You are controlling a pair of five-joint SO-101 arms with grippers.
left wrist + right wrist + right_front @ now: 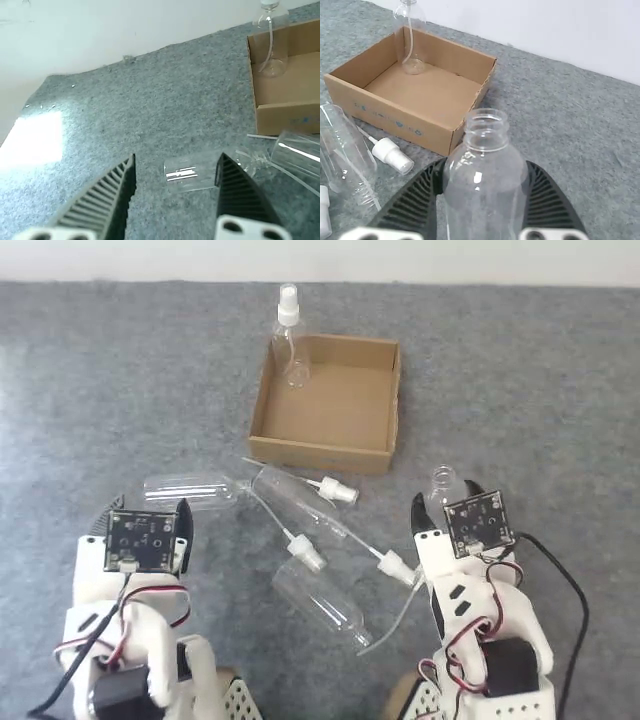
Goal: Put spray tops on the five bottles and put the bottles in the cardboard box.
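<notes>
R pincer (485, 166) clamps upright topless clear plastic bottle (482, 195). L pincer (177, 159) open, just by lying clear bottle (192, 172). Capped spray bottle (289, 335) stands in brown cardboard box (325, 452), far-left corner.

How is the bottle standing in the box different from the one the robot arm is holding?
The boxed bottle wears a white spray top; the held bottle has a bare, open neck. The boxed bottle stands in a far corner of the cardboard box; the held bottle is outside it, between the right gripper's fingers. The boxed bottle has a thin tube inside; the held bottle has none. Both are clear and upright.
</notes>
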